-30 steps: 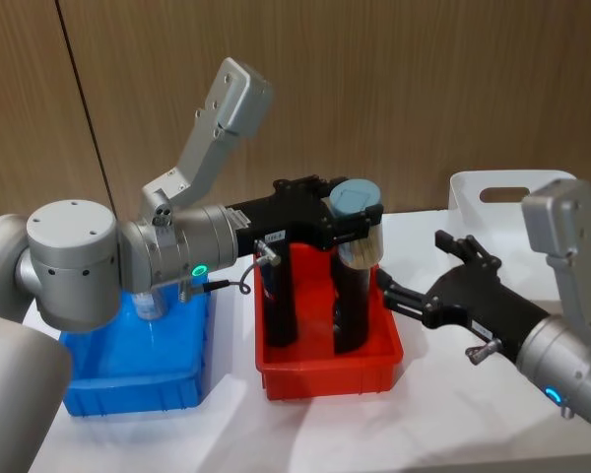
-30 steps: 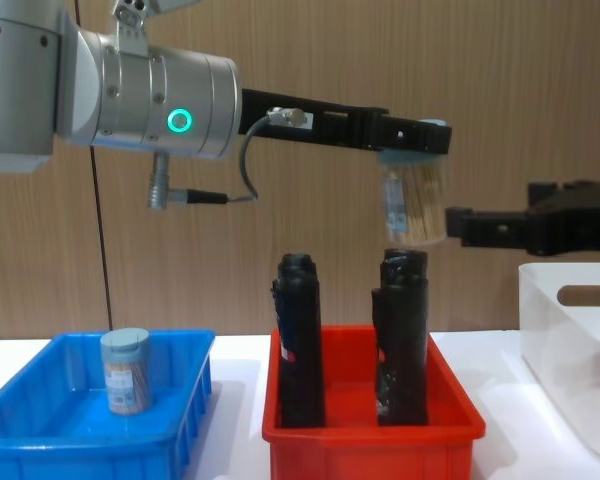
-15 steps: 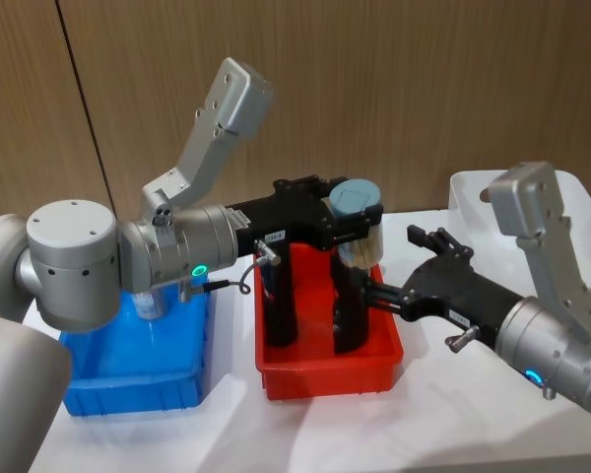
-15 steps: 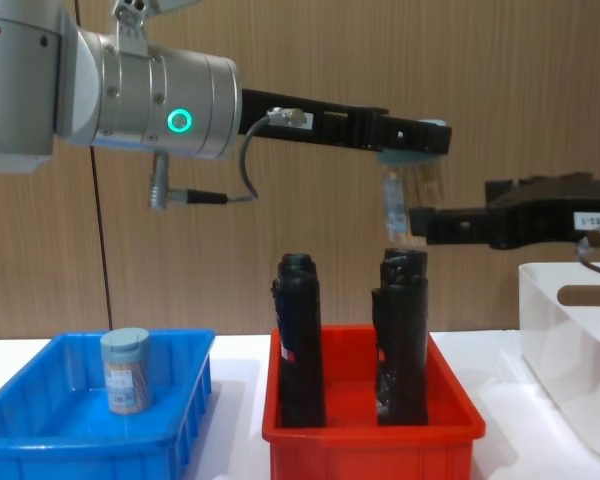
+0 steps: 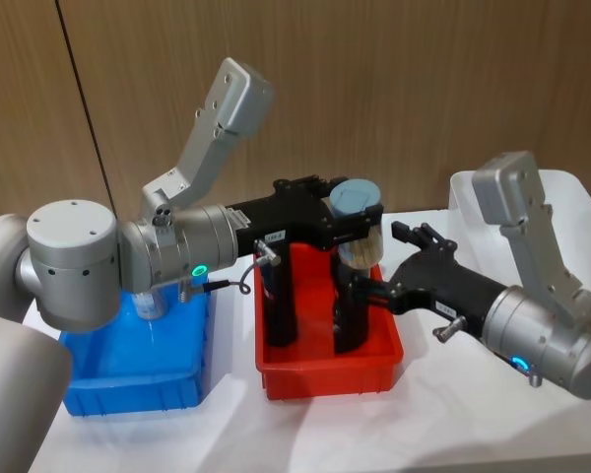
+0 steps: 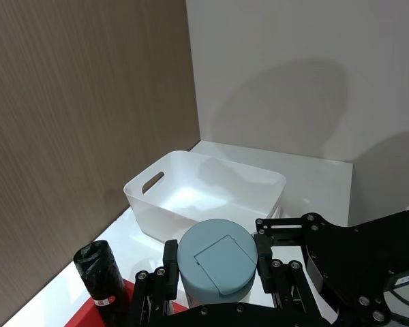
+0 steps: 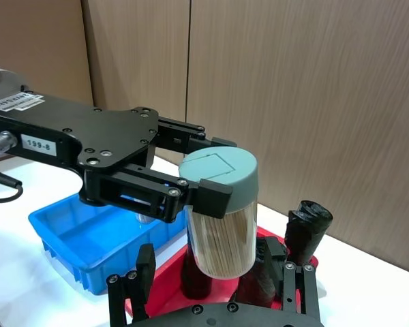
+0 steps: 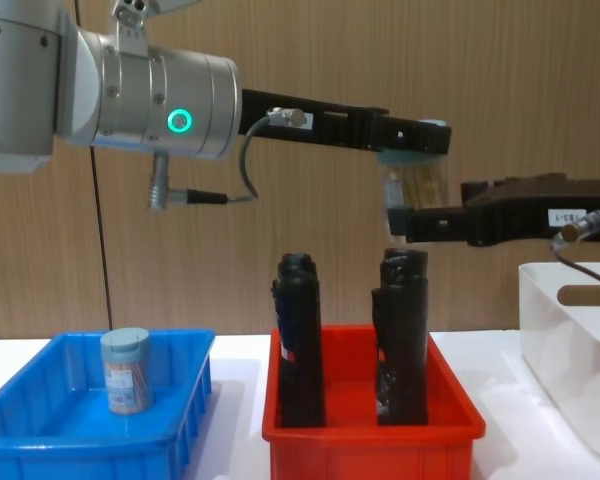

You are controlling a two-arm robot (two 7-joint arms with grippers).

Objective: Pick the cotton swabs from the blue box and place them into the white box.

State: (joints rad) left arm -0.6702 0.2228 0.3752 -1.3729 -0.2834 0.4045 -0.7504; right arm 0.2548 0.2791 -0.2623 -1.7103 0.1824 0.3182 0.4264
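The left pincer (image 5: 353, 219) is up high over the red bin (image 5: 325, 372) at the middle of the desk (image 5: 453, 414). It is clamped tight on a cotton swab tub (image 5: 358, 197) around the pale blue-grey lid. The tub hangs upright in the air, swab sticks showing through its clear wall, right above the black roll (image 8: 402, 340) on the bin's 3 o'clock side. The right pincer (image 5: 381, 260) reaches in from 3 o'clock, level with the tub's lower half. Its fingers are spread wide, one on each side of the clear body, and the right wrist view shows a gap on both sides. A second tub (image 8: 126, 370) stands upright in the blue box (image 5: 177, 389) out at 9 o'clock, toward that box's 12 o'clock end. The other black roll (image 8: 300, 340) stands on the bin's 9 o'clock side. The white box (image 8: 570, 350) sits at 3 o'clock on the desk, well apart from the raised tub.
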